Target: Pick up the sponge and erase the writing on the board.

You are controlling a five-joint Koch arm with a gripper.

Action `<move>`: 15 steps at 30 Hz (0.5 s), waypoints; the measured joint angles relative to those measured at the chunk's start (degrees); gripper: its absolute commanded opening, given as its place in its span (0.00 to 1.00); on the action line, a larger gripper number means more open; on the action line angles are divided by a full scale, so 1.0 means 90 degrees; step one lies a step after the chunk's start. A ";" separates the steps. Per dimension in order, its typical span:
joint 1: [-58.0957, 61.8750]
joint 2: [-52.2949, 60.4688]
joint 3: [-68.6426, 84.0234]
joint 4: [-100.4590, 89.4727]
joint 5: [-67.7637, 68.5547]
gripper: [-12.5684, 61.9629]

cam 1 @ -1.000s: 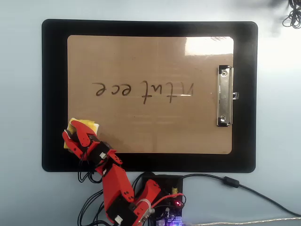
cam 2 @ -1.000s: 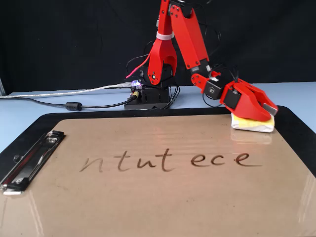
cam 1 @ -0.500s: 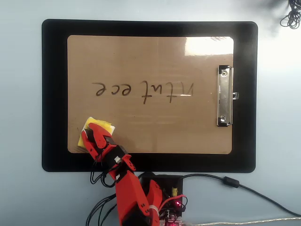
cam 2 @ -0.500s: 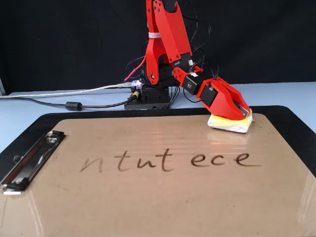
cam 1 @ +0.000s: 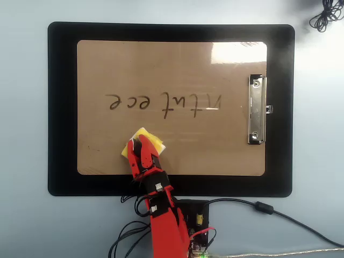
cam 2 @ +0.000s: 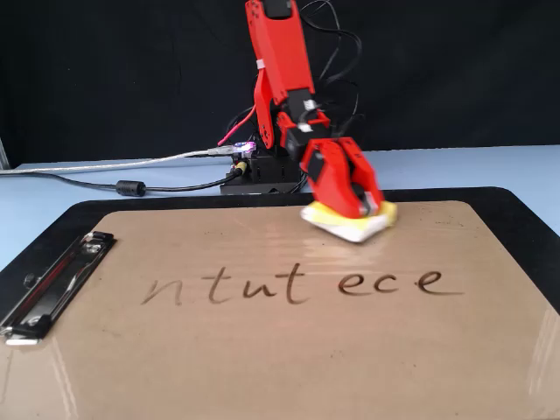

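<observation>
One yellow sponge (cam 2: 350, 223) w/ white edge, clamped in red fingers (cam 2: 346, 188), on board (cam 2: 262, 350)

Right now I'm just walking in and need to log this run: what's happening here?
The red arm's hand holds the yellow sponge over the near edge of the brown board, on the arm's side. It has swung the sponge across from the board's corner toward the middle. The writing, "ntut ece", looks fully intact; no letters are wiped yet. The sponge sits just short of the letters.
</observation>
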 measured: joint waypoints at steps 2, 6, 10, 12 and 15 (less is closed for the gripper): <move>0.0410 0.0635 0.0078 0.0742 0.0605 0.06; 0.1055 0.1934 0.0205 0.2275 0.0850 0.06; 0.1914 0.2109 0.0205 0.2773 0.0840 0.06; 0.2119 0.2109 0.0176 0.2783 0.0840 0.06; 0.2305 0.2100 0.0039 0.2793 0.0850 0.06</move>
